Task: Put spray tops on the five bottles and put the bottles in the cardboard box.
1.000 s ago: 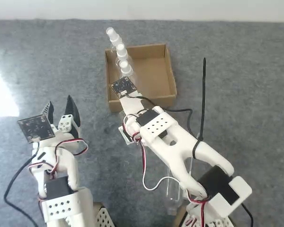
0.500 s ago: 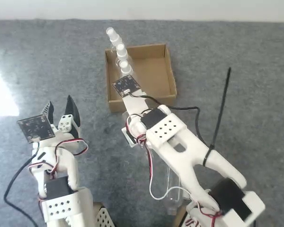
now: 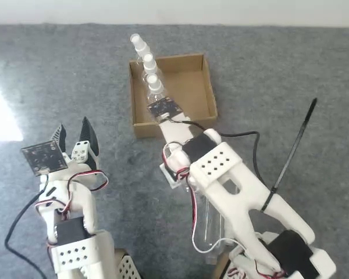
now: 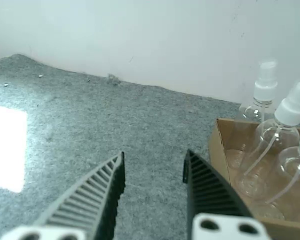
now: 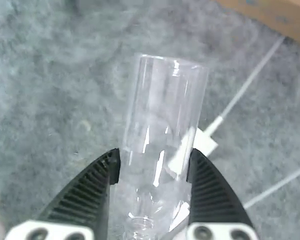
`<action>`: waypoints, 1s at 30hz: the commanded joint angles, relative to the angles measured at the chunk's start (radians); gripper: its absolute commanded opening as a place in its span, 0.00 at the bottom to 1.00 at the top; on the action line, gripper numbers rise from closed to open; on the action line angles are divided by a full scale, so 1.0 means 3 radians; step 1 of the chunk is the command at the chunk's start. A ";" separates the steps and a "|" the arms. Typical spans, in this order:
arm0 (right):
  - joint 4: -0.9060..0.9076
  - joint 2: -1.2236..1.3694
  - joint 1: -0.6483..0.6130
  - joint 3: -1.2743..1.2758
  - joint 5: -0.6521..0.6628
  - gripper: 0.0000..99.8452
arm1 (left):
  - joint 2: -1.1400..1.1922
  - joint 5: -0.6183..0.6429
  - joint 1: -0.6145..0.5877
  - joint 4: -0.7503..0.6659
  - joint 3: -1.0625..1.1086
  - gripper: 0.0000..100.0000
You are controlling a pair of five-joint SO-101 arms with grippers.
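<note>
Well short of the brown cardboard box (image 3: 210, 87), the left gripper (image 3: 73, 125) hangs over the grey carpet (image 3: 291, 58), its black ribbed fingers (image 4: 97, 195) spread wide with nothing between them. Closer in, just off the box's near wall, the right gripper (image 5: 152, 155) is clamped on a clear plastic bottle (image 5: 165, 110), bare neck toward the wrist. A white spray top (image 5: 206, 141) with a thin tube lies on the carpet near the box's outer wall. Inside the box, three clear bottles with white spray tops (image 3: 154, 84) stand in a row along one wall.
</note>
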 commanded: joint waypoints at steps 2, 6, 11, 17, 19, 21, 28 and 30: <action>0.0043 -0.0192 0.0376 -0.0179 -0.0230 0.08 | 0.0020 -0.0041 -0.0015 -0.0113 -0.0018 0.18; 0.0043 -0.0192 0.0642 -0.0179 -0.0450 0.08 | 0.0020 -0.0041 -0.0015 -0.0113 -0.0018 0.18; 0.0043 -0.0192 0.0939 -0.0179 -0.0629 0.08 | 0.0020 -0.0041 -0.0015 -0.0113 -0.0018 0.18; 0.0043 -0.0192 0.1220 -0.0179 -0.0951 0.08 | 0.0020 -0.0041 -0.0015 -0.0113 -0.0018 0.18; 0.0043 -0.0192 0.1302 -0.0179 -0.1156 0.08 | 0.0020 -0.0041 -0.0015 -0.0113 -0.0018 0.18; 0.0049 -0.0192 0.1373 -0.0179 -0.1325 0.07 | 0.0020 -0.0041 -0.0015 -0.0113 -0.0018 0.18; 0.0028 -0.0192 0.1701 -0.0179 -0.1698 0.07 | 0.0020 -0.0041 -0.0015 -0.0113 -0.0018 0.18; 0.0013 -0.0192 0.1818 -0.0179 -0.1821 0.07 | 0.0020 -0.0041 -0.0015 -0.0113 -0.0018 0.18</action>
